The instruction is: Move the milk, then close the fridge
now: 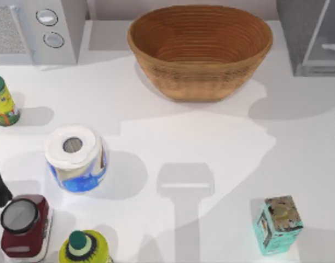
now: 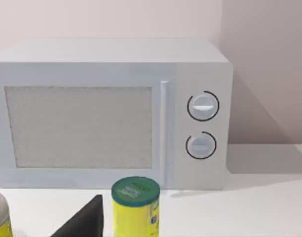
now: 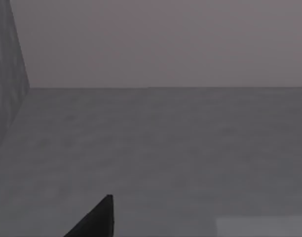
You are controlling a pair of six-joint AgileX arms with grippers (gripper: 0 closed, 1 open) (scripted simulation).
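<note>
Scanning the table (image 1: pixel 211 142) for the milk and finding none out in the open: spotting just the teal carton (image 1: pixel 277 224) at the near right, the basket (image 1: pixel 200 49) at the back, a paper roll (image 1: pixel 75 159) and a green-lidded can (image 1: pixel 3 101) over on the left. Cannot tell where the milk is sitting.

Looking to the fridge (image 1: pixel 299 24) in the far right corner, with its door (image 1: pixel 323 46) seeming to be swung out and not yet shut. Peering past the right gripper (image 3: pixel 94 219) into a dim grey-walled space, most likely the fridge's inside. Catching a pale patch low in that view, possibly the milk, but too little to call. Cannot tell whether this pincer is wide, narrow or holding anything.

Parking the left gripper (image 2: pixel 84 222) at the left side, facing the microwave (image 2: pixel 111 113); cannot tell its state either.

Judging the milk move as underway or nearly finished, and leaving the closing of the door as the step to come.
</note>
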